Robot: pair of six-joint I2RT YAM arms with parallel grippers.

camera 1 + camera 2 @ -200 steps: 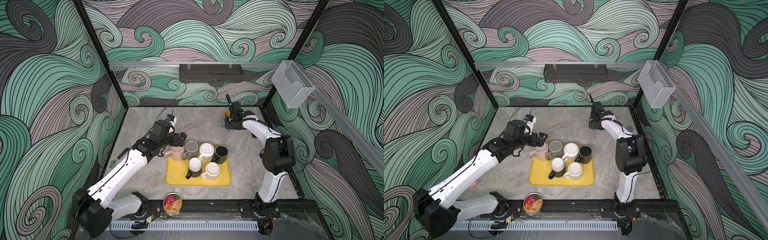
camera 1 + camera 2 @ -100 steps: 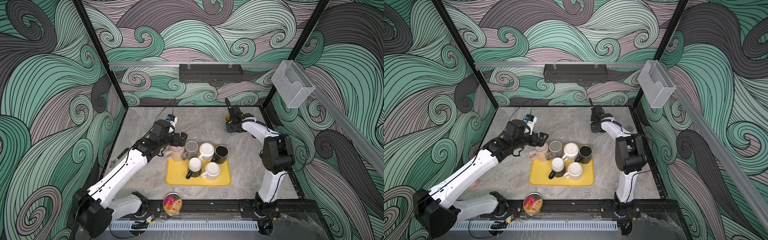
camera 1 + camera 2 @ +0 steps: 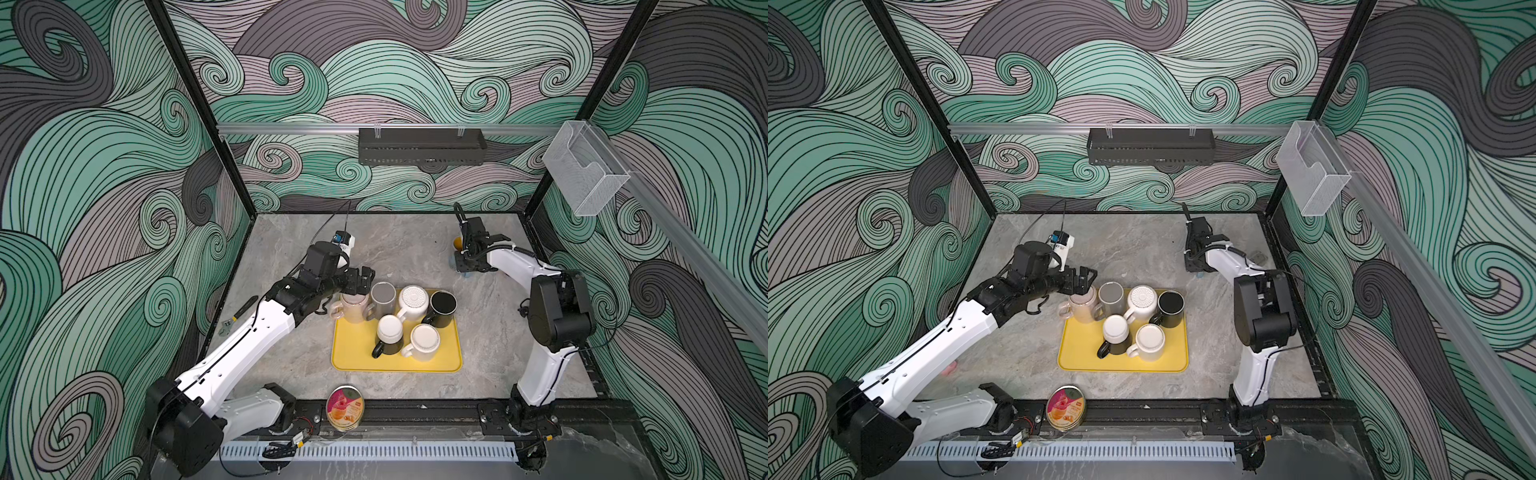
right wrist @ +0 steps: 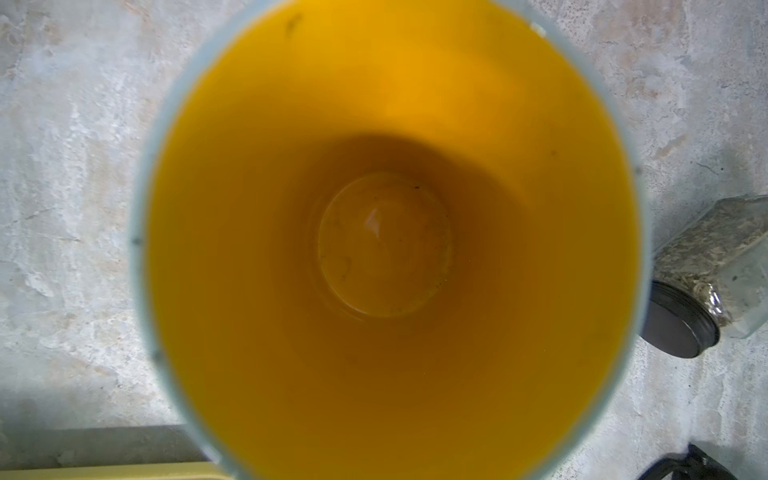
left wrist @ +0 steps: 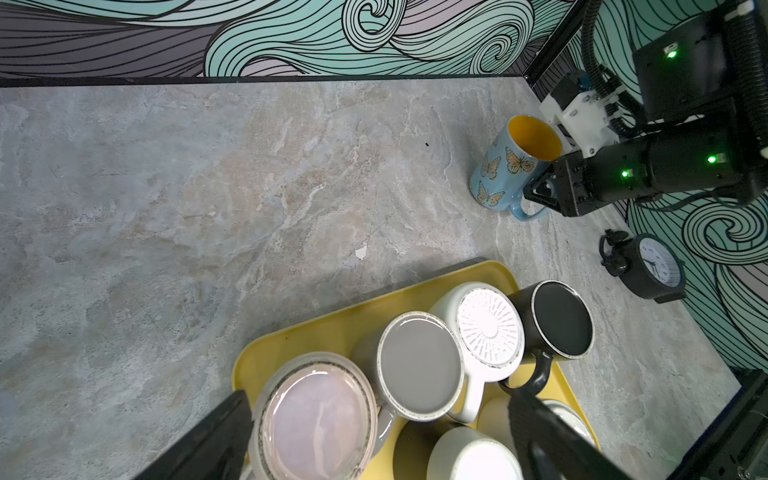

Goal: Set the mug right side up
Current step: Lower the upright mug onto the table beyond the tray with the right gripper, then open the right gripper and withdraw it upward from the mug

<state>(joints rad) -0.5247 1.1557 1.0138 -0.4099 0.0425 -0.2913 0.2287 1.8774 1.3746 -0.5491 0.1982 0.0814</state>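
jaws of the left gripper (image 3: 362, 278) are wide open and hold nothing. in the left wrist view one finger (image 5: 208, 444) is on each side of the pink mug (image 5: 316, 419). this mug sits bottom up at a corner of the yellow tray (image 3: 395, 365). i cannot tell if the fingers touch it.

jaws of the right gripper (image 5: 538, 192) are almost shut and pinch the blue mug (image 5: 505, 170) at its handle side. that mug is down at the grey table (image 3: 291, 249) near the back right corner, well apart from the tray. its open end is up, so its yellow inside shows. it has orange butterflies painted on it.

a round tin (image 3: 345, 408) at the front edge has a pink and orange picture, but its words are too small to read. a black clock (image 5: 656, 266) by the wall has numbers that are too small to read too.
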